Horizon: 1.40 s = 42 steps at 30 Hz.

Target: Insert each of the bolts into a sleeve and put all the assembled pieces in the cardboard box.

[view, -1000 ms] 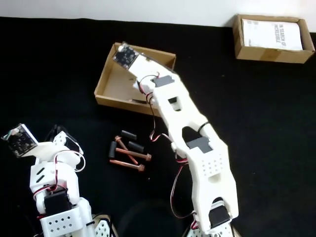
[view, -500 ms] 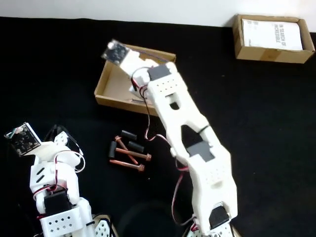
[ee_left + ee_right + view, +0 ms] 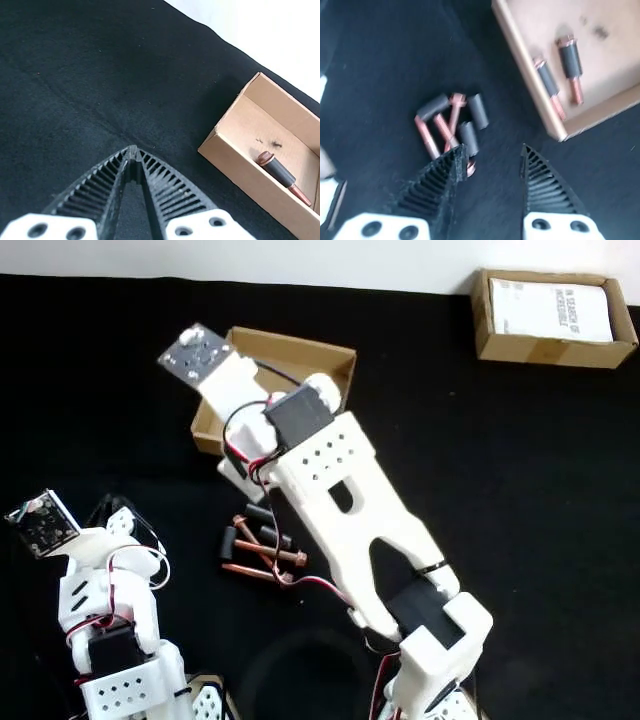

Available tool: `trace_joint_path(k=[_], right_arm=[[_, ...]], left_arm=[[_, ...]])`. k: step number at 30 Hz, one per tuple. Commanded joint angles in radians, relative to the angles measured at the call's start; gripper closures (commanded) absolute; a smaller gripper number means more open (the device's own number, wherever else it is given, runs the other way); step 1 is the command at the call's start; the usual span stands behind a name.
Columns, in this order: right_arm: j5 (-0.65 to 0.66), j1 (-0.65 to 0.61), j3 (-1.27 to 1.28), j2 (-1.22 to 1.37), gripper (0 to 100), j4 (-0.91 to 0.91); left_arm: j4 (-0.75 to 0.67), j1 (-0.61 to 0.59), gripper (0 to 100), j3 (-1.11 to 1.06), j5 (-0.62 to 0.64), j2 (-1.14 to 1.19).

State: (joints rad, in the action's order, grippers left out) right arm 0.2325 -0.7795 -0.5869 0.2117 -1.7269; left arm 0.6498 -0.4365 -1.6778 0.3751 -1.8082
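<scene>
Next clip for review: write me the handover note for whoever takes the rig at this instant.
Left pincer: shut, empty, over the black table.
Right pincer: open, empty, above the table between the loose pile and the cardboard box.
Done: two assembled pieces lie in the box.
Left: three bolts and three sleeves on the table, to be joined and boxed.

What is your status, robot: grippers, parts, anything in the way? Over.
Left gripper jaws shut, empty. Right gripper jaws open, empty, by loose bolts and sleeves. Two assembled pieces in cardboard box.
</scene>
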Motion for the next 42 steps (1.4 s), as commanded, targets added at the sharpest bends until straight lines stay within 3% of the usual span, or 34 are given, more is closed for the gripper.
trace_joint_path(k=[1,11,31,42], right_arm=[[-0.008,0.010,-0.036,0.071,84.9,-0.024],[-0.006,0.025,-0.047,0.341,84.9,0.120],[-0.006,-0.002,-0.048,0.553,85.0,0.170],[-0.009,0.025,-0.048,0.668,85.5,0.302]], left_arm=[[-0.005,-0.025,99,-0.018,-0.008,-0.004],[-0.003,-0.025,99,-0.018,-0.051,-0.004],[-0.003,-0.025,99,-0.018,-0.071,-0.004],[-0.002,-0.024,99,-0.018,-0.071,-0.005]])
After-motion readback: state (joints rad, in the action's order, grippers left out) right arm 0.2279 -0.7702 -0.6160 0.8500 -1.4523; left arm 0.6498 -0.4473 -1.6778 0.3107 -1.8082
